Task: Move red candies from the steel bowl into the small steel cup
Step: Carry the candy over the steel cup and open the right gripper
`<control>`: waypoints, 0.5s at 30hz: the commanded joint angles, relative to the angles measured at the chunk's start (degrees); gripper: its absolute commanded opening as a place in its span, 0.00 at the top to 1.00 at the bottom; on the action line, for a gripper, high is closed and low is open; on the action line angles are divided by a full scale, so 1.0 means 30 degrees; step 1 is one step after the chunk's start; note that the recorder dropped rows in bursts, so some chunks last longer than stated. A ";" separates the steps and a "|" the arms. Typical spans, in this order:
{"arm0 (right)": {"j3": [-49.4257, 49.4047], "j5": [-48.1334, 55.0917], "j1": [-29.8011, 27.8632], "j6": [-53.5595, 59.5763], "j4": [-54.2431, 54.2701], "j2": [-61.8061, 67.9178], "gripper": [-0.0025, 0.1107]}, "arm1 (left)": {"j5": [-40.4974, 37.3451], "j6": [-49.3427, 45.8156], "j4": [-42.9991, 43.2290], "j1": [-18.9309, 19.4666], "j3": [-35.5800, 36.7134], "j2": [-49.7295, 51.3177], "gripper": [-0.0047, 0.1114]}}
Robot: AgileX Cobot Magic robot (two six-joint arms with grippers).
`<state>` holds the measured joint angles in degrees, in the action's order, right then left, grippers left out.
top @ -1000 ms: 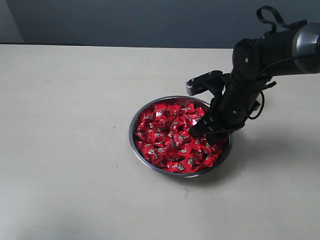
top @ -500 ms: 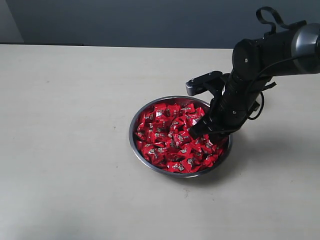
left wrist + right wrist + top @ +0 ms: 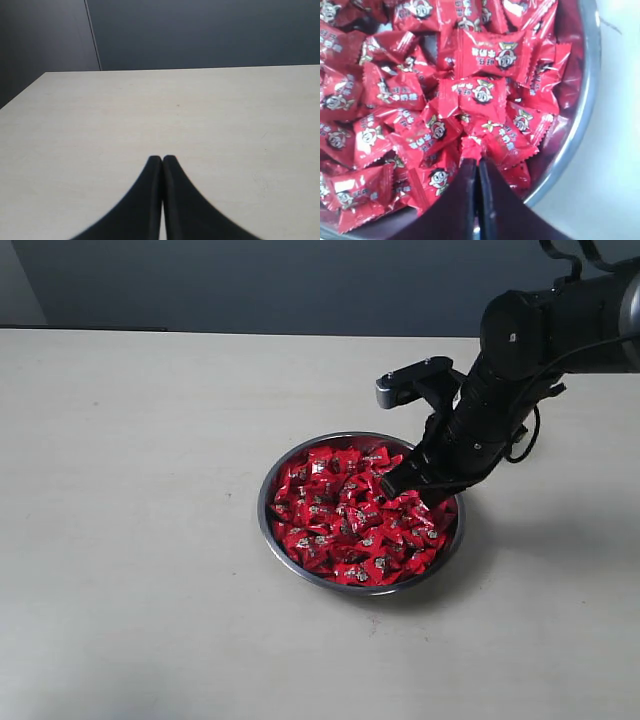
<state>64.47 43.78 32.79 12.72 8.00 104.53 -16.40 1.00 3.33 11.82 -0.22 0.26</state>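
My right gripper (image 3: 475, 164) pinches the crimped end of one red candy (image 3: 471, 146) on the red candies (image 3: 340, 520) heaped in the steel bowl (image 3: 263, 502), a light hold for lifting it out; small steel cup unseen, left gripper (image 3: 162, 161) pressed together, idle over the worktop (image 3: 100, 115).

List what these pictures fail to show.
Cup: in no view.
Right gripper, its hold: in the right wrist view the closed tips cover where they meet a candy, so a pinch is unclear; in the exterior view the arm hides the tips.
Bowl floor: candies cover it; the right wrist view's edges cut the bowl off.
Left gripper: outside the exterior view.
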 commanded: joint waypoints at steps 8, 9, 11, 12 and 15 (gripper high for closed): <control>0.0797 -0.0320 -0.0053 -0.0434 -0.1380 -0.1723 0.98 | 0.0034 0.0049 0.0116 -0.0182 0.0073 -0.0085 0.96; 0.1076 -0.0405 -0.0053 -0.0836 -0.2069 -0.1723 0.98 | 0.0034 0.0049 0.0116 -0.0182 0.0073 -0.0085 0.96; 0.1620 -0.0674 -0.0053 -0.1849 -0.3753 -0.1723 0.98 | 0.0034 0.0049 0.0116 -0.0182 0.0073 -0.0085 0.96; 0.1911 -0.0898 -0.0130 -0.2454 -0.4668 -0.1723 0.98 | 0.0034 0.0049 0.0116 -0.0182 0.0073 -0.0085 0.96; 0.2785 -0.1640 -0.0809 -0.3785 -0.6665 -0.1683 0.98 | 0.0034 0.0049 0.0116 -0.0182 0.0073 -0.0085 0.96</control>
<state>70.79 41.17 32.21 4.92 -6.39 100.07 -16.40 1.00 3.33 11.82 -0.22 0.26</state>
